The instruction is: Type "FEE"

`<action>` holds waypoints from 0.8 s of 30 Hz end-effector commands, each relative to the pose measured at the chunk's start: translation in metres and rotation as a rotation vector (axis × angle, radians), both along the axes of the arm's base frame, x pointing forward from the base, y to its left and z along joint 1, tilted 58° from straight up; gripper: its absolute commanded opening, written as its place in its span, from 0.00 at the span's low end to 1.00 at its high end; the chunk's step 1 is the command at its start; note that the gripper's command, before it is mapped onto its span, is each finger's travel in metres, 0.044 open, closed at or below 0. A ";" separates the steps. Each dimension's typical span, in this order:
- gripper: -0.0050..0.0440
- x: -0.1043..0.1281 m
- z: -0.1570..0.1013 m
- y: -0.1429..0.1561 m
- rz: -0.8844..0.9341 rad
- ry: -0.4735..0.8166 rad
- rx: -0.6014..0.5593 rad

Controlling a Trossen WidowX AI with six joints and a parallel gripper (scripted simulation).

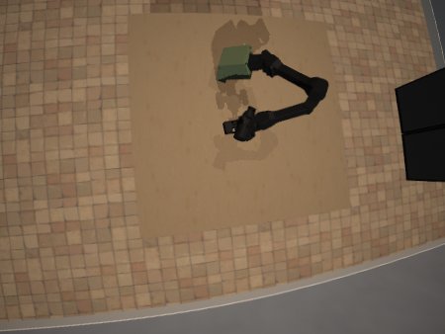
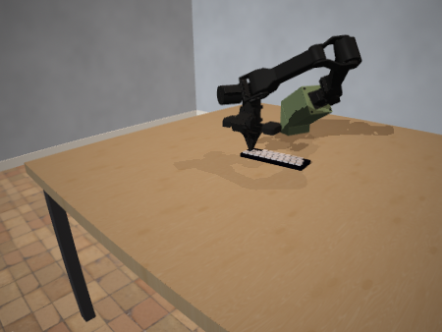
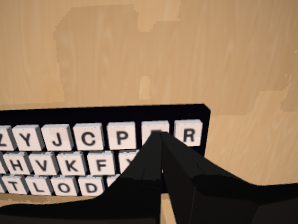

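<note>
Fingers of blk parallel-jaw gripper (image 1: 230,127) (image 2: 250,148) (image 3: 159,138) clenched, nothing held; tips over partly hidden white sq. key (image 3: 155,128), contact unclear. Blk rect. keyboard w/ white keys (image 2: 275,159) (image 3: 112,114) flat on tan wooden table (image 1: 198,198) (image 2: 295,236) (image 3: 100,60), under tips. In exterior view, green boxy block (image 1: 234,61) (image 2: 300,110) behind, R of gripper.

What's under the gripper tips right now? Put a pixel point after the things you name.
Under the closed gripper (image 2: 250,148) (image 3: 159,138) is the key (image 3: 155,125) between P (image 3: 121,136) and R (image 3: 189,134); its letter is mostly covered. Whether it is pressed, I can't tell.
</note>
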State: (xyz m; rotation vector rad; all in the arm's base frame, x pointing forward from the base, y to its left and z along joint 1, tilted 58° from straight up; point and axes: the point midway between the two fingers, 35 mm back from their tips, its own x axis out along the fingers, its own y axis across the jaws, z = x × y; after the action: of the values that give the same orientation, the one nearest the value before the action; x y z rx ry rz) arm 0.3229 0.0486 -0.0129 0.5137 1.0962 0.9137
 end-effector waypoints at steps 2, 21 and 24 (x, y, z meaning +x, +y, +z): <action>0.10 -0.002 -0.004 0.007 0.002 0.011 0.006; 0.10 -0.001 -0.005 0.009 0.002 0.011 0.006; 0.10 -0.001 -0.005 0.009 0.002 0.011 0.006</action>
State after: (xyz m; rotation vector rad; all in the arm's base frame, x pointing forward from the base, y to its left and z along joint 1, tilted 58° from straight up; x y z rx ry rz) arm 0.3223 0.0562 -0.0180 0.5174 1.1004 0.9160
